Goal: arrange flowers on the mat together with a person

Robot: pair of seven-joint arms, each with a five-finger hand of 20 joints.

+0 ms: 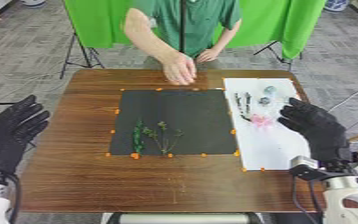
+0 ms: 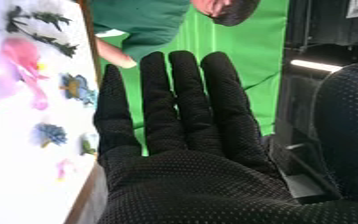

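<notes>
In the head view, my left hand (image 1: 14, 131) is held open off the table's left edge. My right hand (image 1: 314, 127) is over the right edge of the white sheet (image 1: 271, 147), open, close to the pink flower (image 1: 261, 120). Two green sprigs, a leafy stem (image 1: 138, 136) and a branching one (image 1: 163, 138), lie on the lower part of the black mat (image 1: 171, 107). Dark twigs (image 1: 244, 106) and blue flowers (image 1: 264, 100) rest on the sheet. In the right wrist view, my right hand (image 2: 180, 135) has straight fingers with nothing in them, beside the pink flower (image 2: 24, 62) and blue flower (image 2: 51, 134).
Orange tape pieces (image 1: 135, 156) mark the edges of mat and sheet on the brown table (image 1: 113, 185). Across the table a person's hand (image 1: 179, 70) hangs above the mat's far edge, and the other hand (image 1: 207, 55) is at the table's far edge.
</notes>
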